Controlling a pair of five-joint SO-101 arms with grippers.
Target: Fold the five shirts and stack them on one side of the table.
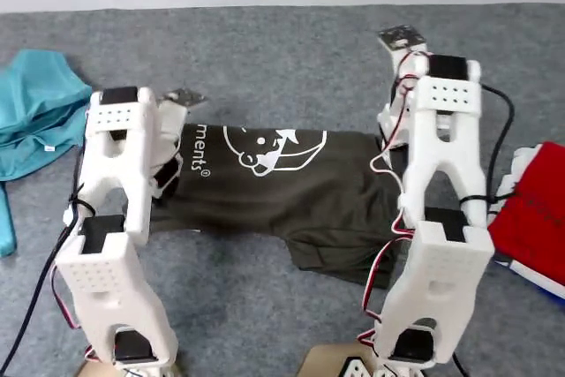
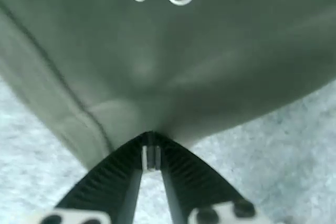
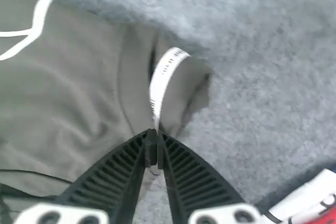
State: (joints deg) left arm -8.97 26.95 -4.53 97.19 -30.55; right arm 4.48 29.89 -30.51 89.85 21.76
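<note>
- High view: dark shirt (image 1: 291,192) flat across the middle of the grey worktop (image 1: 265,50), white print (image 1: 265,147) facing up. Teal shirt (image 1: 35,116) bunched at one end of the worktop, red shirt (image 1: 534,214) at the other.
- Left wrist view: left tool (image 2: 150,153) pressed together, pinching the dark shirt's edge at a pucker in the cloth, not far from the white print.
- Right wrist view: right tool (image 3: 152,148) also pressed together, pinching the dark shirt's edge just beside a white label (image 3: 160,85), grey worktop close alongside.
</note>
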